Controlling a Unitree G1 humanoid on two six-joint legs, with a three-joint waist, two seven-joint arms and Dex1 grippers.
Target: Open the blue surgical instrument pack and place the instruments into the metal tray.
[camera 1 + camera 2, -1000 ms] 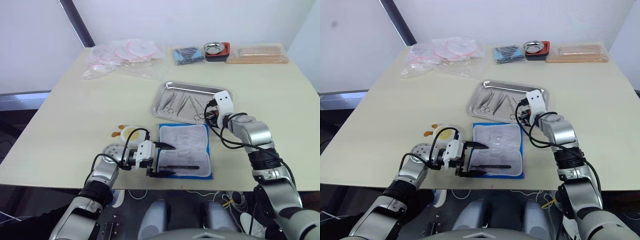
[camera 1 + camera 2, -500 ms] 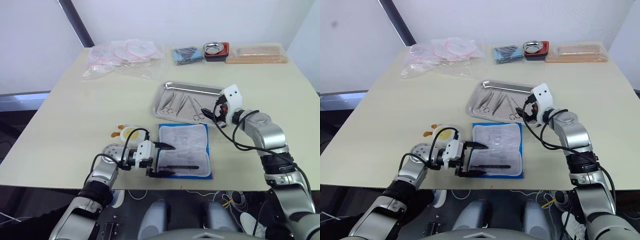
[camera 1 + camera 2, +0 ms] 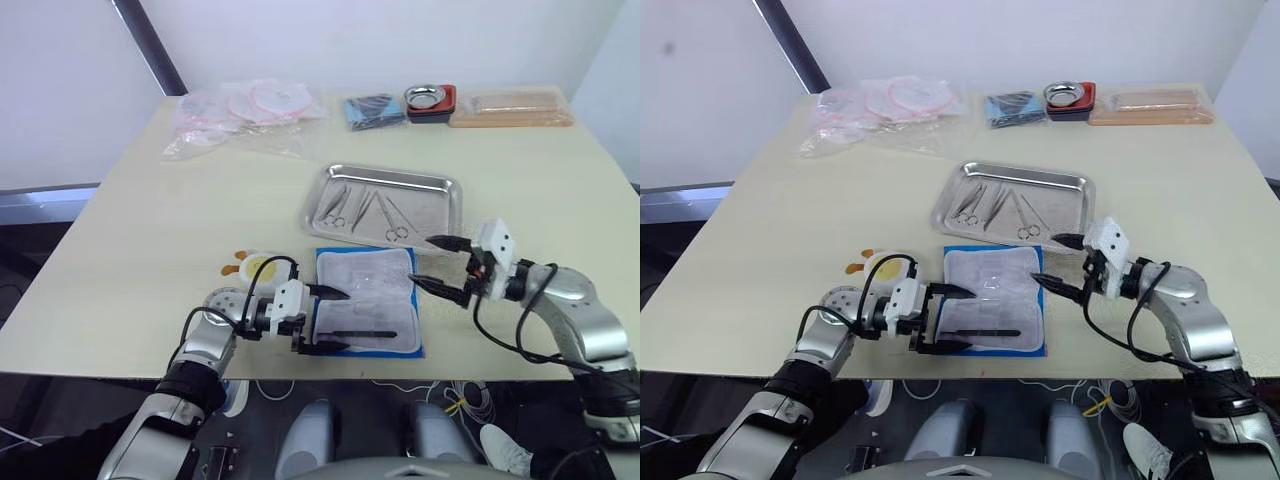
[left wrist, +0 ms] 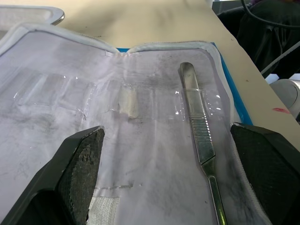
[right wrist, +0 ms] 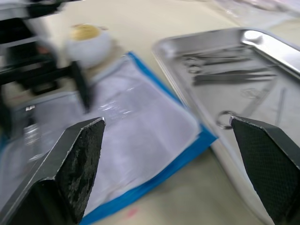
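Observation:
The blue surgical instrument pack (image 3: 368, 298) lies unfolded near the table's front edge, pale lining up. One slim metal instrument (image 4: 197, 122) rests in the lining near the front. My left gripper (image 3: 327, 319) stands open at the pack's left edge, its fingers (image 4: 79, 164) astride the lining and gripping nothing. My right gripper (image 3: 437, 263) is moving, open and empty, just off the pack's right edge, in front of the metal tray (image 3: 452, 190). Several instruments (image 5: 225, 77) lie in the tray's left half.
A yellow and white round item (image 3: 258, 266) sits just left of the pack. Along the far edge are clear plastic bags (image 3: 250, 108), a dark blue cloth bundle (image 3: 375, 108), a small steel bowl (image 3: 430, 98) and a wooden board (image 3: 510, 108).
My right gripper has come away from the tray's near right corner toward the front, passing beside the pack's right edge, and its fingers have opened wide. The left gripper has not moved.

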